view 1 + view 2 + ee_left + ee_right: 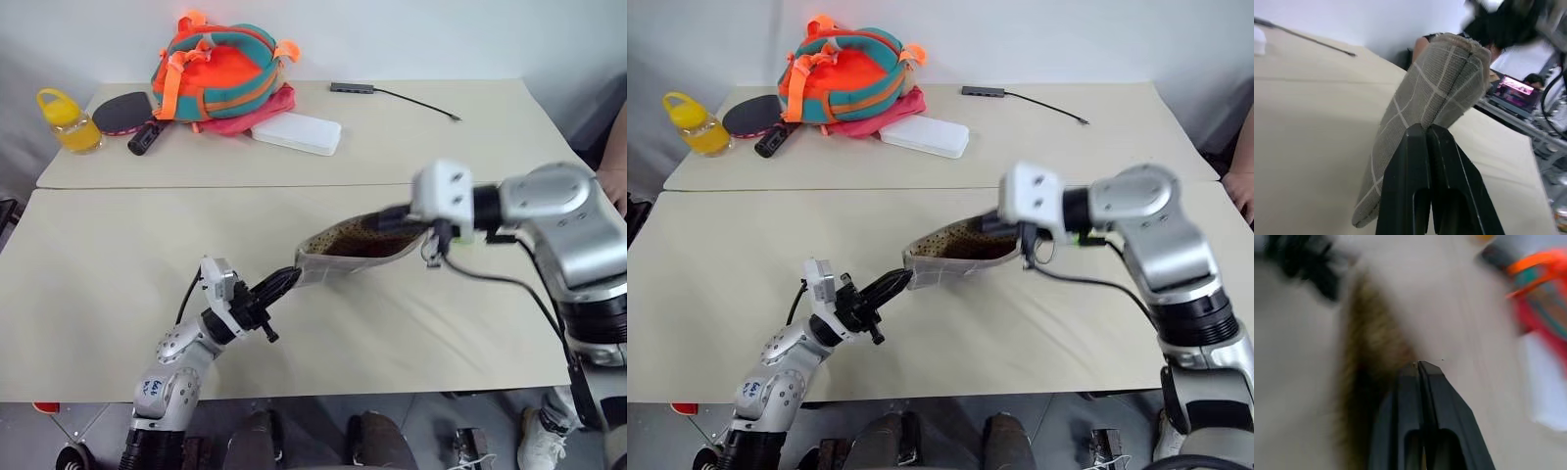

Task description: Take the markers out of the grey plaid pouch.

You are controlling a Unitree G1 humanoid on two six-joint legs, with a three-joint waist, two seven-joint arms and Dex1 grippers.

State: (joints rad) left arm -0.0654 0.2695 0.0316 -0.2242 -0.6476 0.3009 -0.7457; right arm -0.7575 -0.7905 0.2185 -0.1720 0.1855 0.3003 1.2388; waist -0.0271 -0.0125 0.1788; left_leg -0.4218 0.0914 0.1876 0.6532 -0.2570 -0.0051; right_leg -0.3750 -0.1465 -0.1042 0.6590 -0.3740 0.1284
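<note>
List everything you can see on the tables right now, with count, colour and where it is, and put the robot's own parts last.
grey plaid pouch: one, grey with white grid lines and a brownish lining, held up over the near table, mouth open.
backpack: one, orange and teal, far table, back left.
pink cloth: one, under the backpack.
white case: one, far table, right of the backpack.
paddle: one, dark face, black handle, left of the backpack.
yellow bottle: one, far table's left end.
cable with hub: one, grey, far table, back right.
tables: two, beige, pushed together.
left gripper: shut on the pouch's end.
right gripper: shut, at the pouch's mouth.
</note>
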